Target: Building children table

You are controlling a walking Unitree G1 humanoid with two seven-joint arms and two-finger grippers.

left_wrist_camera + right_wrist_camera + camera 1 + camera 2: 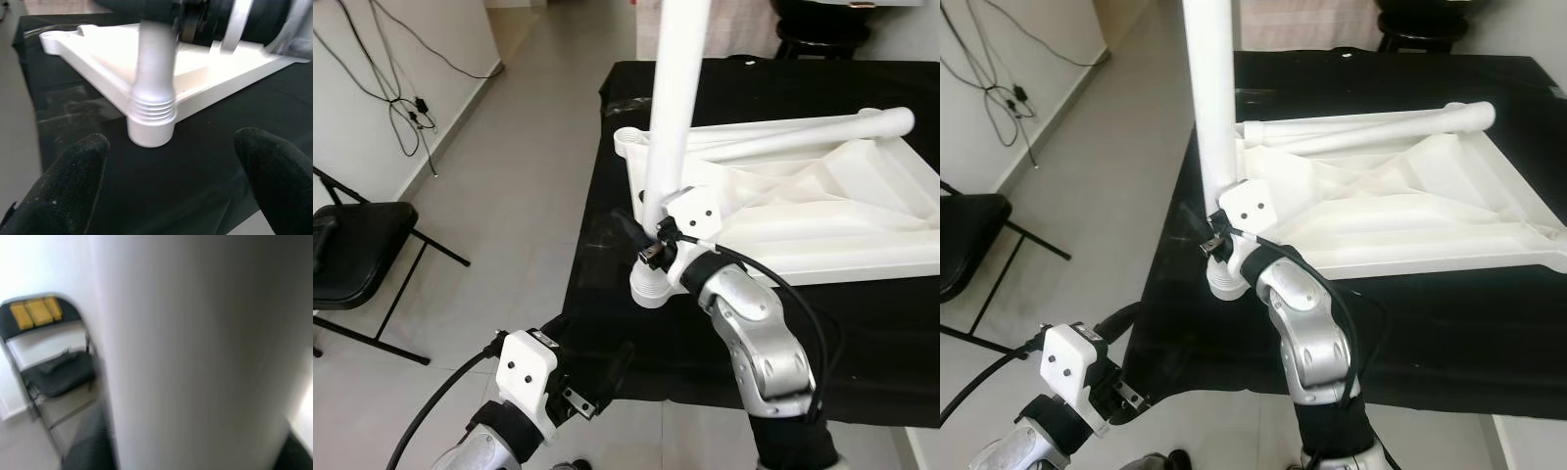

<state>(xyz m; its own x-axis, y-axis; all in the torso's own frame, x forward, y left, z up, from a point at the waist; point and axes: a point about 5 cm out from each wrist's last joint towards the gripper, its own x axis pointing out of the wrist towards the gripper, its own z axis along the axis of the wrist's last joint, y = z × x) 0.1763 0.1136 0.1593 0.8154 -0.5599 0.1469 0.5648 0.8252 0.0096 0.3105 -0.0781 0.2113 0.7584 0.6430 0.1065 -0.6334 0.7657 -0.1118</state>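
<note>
Black fingers of our left pincer (597, 387) hang spread wide, low at the bench (862, 333) edge. Beyond, our right pincer (651, 245) clasps the white leg (674, 117), its long axis upright, seated in the near corner socket (150, 128) of the upturned tabletop (822, 211). A second leg (803, 132) lies across it.

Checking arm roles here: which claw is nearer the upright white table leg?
Right. The right claw grips the upright leg near its base; the left claw hangs open over the table edge.
</note>
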